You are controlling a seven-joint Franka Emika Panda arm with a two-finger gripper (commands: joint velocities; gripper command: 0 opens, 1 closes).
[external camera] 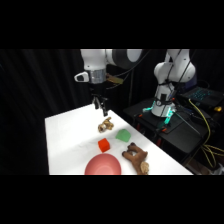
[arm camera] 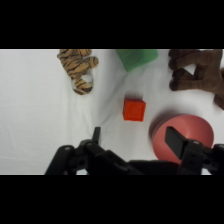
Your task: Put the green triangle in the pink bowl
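The green triangle (external camera: 123, 135) lies on the white table right of centre; in the wrist view it (arm camera: 136, 57) sits at the top edge, partly cut off. The pink bowl (external camera: 103, 165) stands at the table's near edge, and in the wrist view the bowl (arm camera: 187, 130) is partly behind a finger. My gripper (external camera: 101, 106) hangs above the table's middle, well apart from the triangle. In the wrist view the gripper (arm camera: 135, 139) is open, with nothing between its fingers (arm camera: 176, 141).
A small red block (external camera: 103, 145) (arm camera: 134, 109) lies between bowl and triangle. A striped tiger toy (external camera: 105, 124) (arm camera: 77, 67) lies off to one side of the gripper. A brown figure (external camera: 136, 157) (arm camera: 197, 75) lies right of the bowl. The arm's base (external camera: 162, 107) and cables stand beyond the table's right edge.
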